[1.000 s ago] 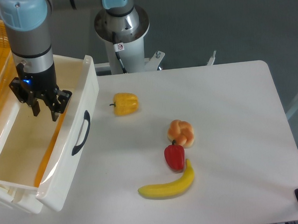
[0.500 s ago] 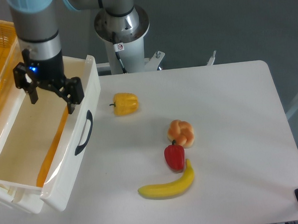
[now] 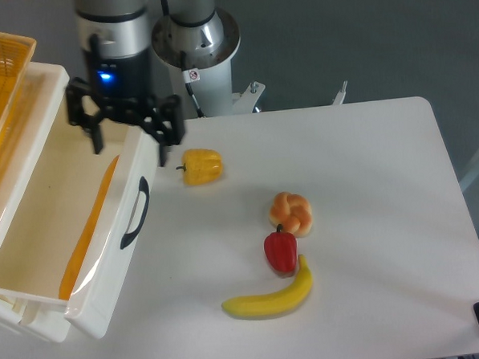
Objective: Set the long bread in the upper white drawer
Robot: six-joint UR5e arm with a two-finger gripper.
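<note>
The long bread [image 3: 88, 228] lies inside the upper white drawer [image 3: 109, 295], leaning along its right inner wall. The drawer stands pulled out at the left, with a black curved handle [image 3: 133, 212] on its front. My gripper [image 3: 126, 127] is open and empty. It hangs above the drawer's far right corner, clear of the bread, with its fingers [image 3: 166, 129] spread wide.
A yellow bell pepper [image 3: 200, 166] lies just right of the drawer. A round knotted bun [image 3: 291, 212], a red pepper [image 3: 280, 251] and a banana [image 3: 270, 295] lie mid-table. A yellow woven basket [image 3: 2, 87] sits at the far left. The robot base [image 3: 195, 45] stands behind.
My gripper has risen out of the drawer and moved right and back, open and empty. The long bread stays in the drawer.
</note>
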